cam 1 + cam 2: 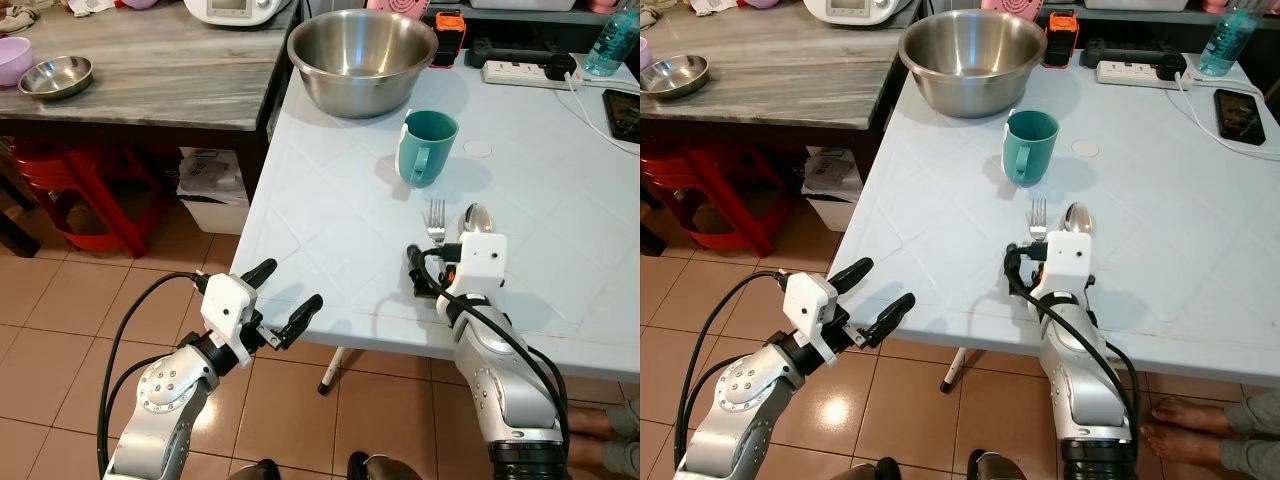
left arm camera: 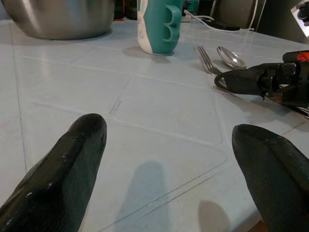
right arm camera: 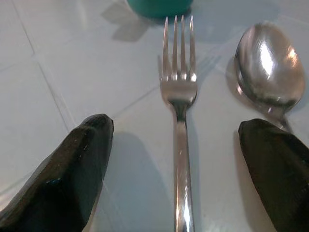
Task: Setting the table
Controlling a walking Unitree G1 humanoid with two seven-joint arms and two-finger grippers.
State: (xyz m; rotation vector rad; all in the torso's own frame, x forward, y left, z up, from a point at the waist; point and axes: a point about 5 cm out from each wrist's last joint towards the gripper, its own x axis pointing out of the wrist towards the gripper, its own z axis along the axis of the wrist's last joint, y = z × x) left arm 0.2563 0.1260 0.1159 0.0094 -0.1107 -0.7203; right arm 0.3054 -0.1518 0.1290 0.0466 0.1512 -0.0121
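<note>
Two head cameras are looking forward and down on a white table (image 1: 330, 230) — both sharing the same scene. The left wrist camera is looking low along the left gripper (image 2: 169, 169) across the tabletop. The right wrist camera is sitting very close behind the right gripper (image 3: 176, 169), facing a fork (image 3: 178, 96) and spoon (image 3: 268, 63) — both also showing ahead of the left gripper.

Home kitchen | steel mixing bowl (image 1: 362, 58) on white table (image 1: 330, 220) (terracotta floor tiles (image 1: 60, 310)) | marble counter (image 1: 150, 70)

White table (image 1: 1200, 260) bearing steel bowl (image 1: 972, 60), teal mug (image 1: 1030, 146), fork (image 1: 1037, 217) and spoon (image 1: 1078, 217) side by side; left pincer (image 1: 872, 292) spread wide beside the table's edge.
</note>
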